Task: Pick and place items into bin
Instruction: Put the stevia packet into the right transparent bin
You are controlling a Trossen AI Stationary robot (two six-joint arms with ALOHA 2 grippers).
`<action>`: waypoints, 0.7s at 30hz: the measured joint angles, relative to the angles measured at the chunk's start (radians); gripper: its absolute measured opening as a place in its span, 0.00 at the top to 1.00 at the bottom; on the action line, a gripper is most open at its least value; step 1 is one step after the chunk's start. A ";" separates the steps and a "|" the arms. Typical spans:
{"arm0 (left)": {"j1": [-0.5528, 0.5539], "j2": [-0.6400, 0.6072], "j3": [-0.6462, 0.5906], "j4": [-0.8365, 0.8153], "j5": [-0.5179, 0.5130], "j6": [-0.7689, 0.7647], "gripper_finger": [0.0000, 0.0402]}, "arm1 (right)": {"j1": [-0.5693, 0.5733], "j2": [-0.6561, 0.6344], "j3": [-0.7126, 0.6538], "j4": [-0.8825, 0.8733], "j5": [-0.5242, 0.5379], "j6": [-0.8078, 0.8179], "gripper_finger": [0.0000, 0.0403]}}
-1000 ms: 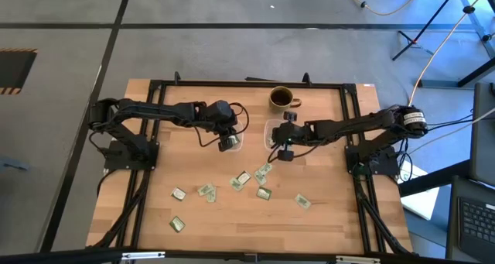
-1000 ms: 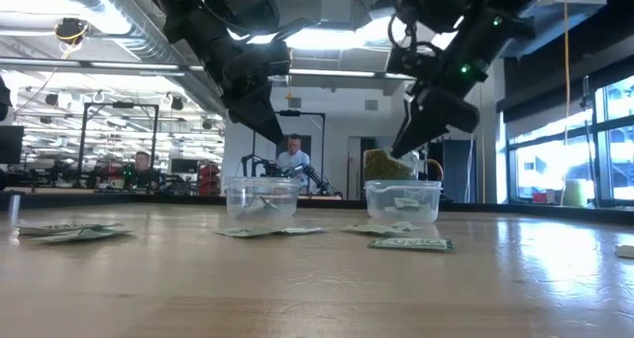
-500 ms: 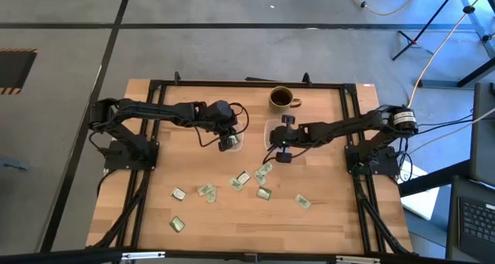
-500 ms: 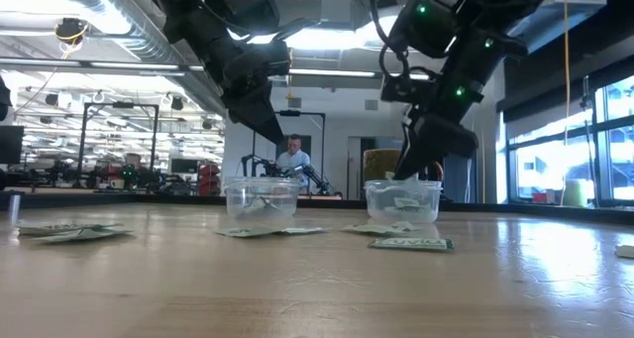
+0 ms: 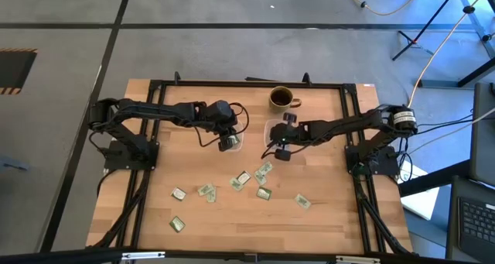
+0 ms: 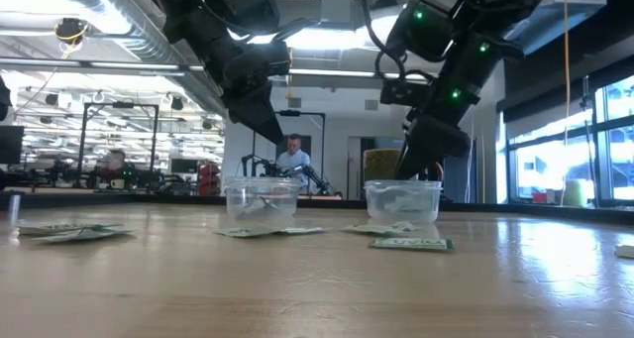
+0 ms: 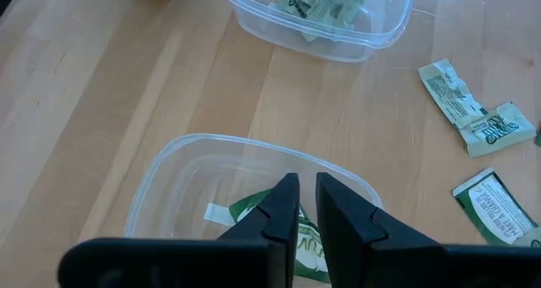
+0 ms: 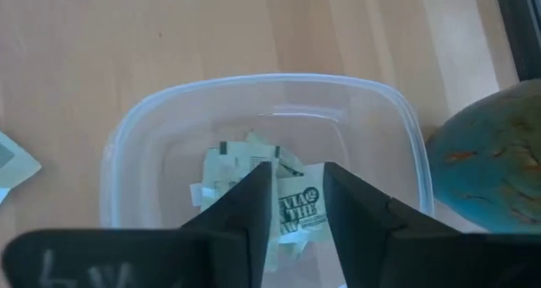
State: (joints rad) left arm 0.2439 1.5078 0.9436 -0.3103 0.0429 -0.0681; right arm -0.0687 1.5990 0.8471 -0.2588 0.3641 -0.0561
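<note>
**A:** What are the two arms doing?

**B:** The left gripper (image 7: 306,205) hangs over a clear plastic tub (image 7: 173,174) left of the table's middle. Its two dark fingers (image 7: 281,205) are nearly together with a thin gap between them, and nothing is gripped. The right gripper (image 8: 296,195) hangs over a second clear tub (image 8: 406,144) to the right of the first. Its fingers (image 8: 254,195) are parted, with nothing between them.

**A:** And the packets, what do they look like?

**B:** Small flat rectangles, white with pale green and dark green print, some creased. One packet (image 7: 304,252) lies in the bottom of the left tub, partly hidden by the fingers. A small pile of packets (image 8: 292,205) sits in the right tub, overlapping and lying at odd angles.

**A:** Are any outside the tubs?

**B:** Yes. Loose packets (image 5: 241,179) are scattered on the wooden table (image 5: 325,233) on the near side of both tubs, some touching, others well apart. One lone packet (image 5: 177,224) lies toward the near left corner.

**A:** Anything else?

**B:** A mug (image 5: 280,98) stands at the far edge, beyond the right tub. In the room behind, a person (image 6: 293,157) sits at a distance.
</note>
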 joint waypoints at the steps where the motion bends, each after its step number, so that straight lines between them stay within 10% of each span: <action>1: 0.000 0.000 0.000 0.000 0.000 0.000 0.90 | -0.002 0.000 0.000 -0.001 0.000 0.000 0.70; 7: 0.000 0.000 0.000 0.000 0.000 0.000 0.91 | 0.021 -0.076 0.000 -0.043 -0.030 0.041 0.67; 15: 0.000 0.000 0.000 0.000 -0.001 0.003 0.90 | 0.155 -0.192 0.000 -0.299 -0.411 0.132 0.67; 21: 0.000 0.000 0.000 0.000 -0.002 0.003 0.91 | 0.320 -0.187 0.000 -0.341 -0.455 0.220 0.67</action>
State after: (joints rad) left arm 0.2438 1.5078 0.9436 -0.3101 0.0406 -0.0647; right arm 0.2518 1.4118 0.8471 -0.6000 -0.0906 0.1636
